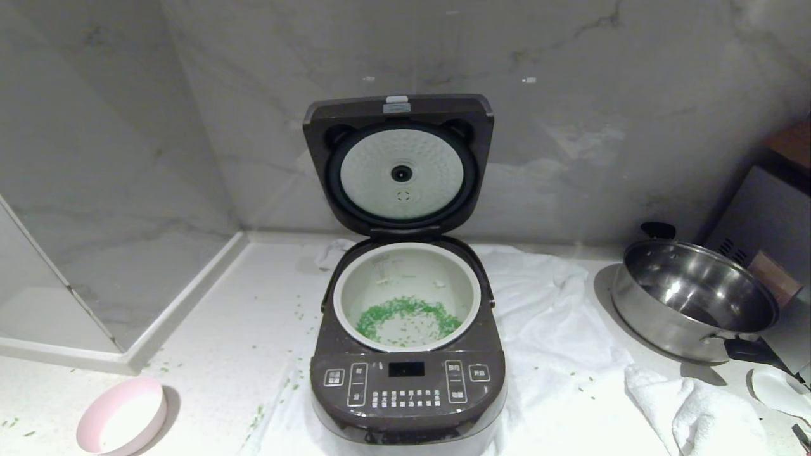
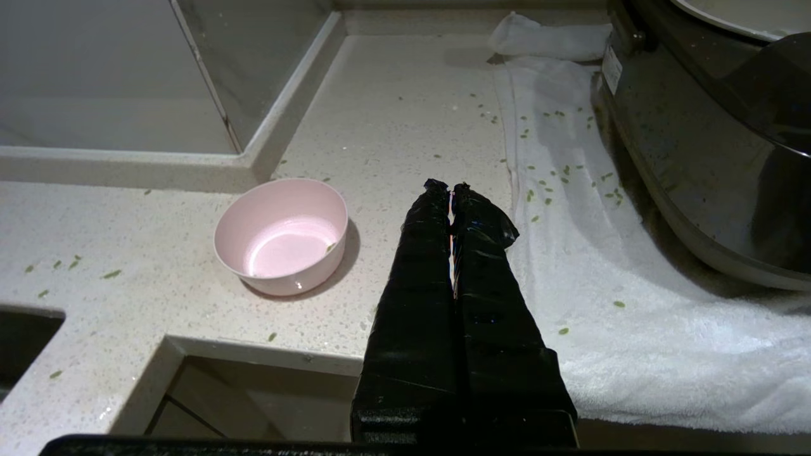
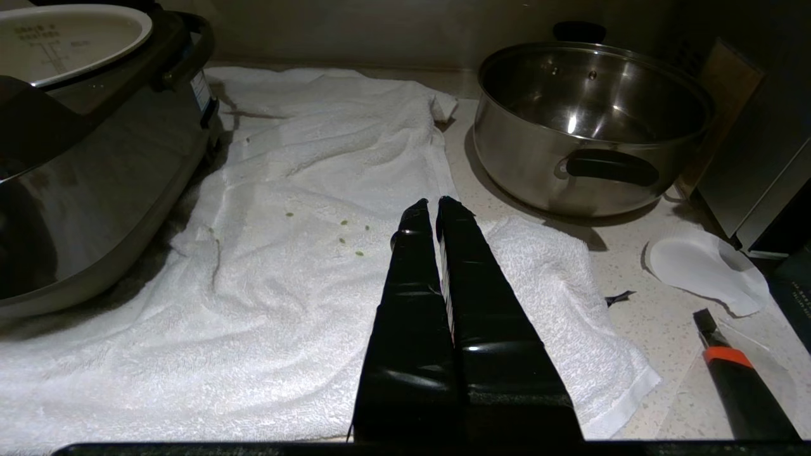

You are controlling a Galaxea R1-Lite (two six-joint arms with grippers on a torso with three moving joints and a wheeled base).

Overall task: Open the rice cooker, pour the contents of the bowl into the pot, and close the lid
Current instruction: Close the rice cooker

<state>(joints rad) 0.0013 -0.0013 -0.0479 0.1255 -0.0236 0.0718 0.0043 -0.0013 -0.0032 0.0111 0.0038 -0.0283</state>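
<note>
I see the lid point(image 1: 398, 166) up and the contents point(image 1: 407, 318) already in the pot point(image 1: 405, 294), so only closing remains. My left gripper point(image 2: 450, 187) is clenched on nothing, the emptied bowl point(image 2: 282, 235) just beside it, the rice cooker point(image 2: 709, 158) on its other side. The right gripper point(image 3: 433, 206) is clenched too, over the towel point(image 3: 304, 266).

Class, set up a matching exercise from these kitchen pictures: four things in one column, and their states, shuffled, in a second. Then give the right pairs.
Things:
1. lid
2. bowl
3. pot
4. steel pan

States:
A. holds a ring of green bits
B. raised, dimpled plate facing out
C. pink, almost empty, left of the cooker
D. shiny, empty, right of the cooker

Pairs: 1-B, 2-C, 3-A, 4-D
</note>
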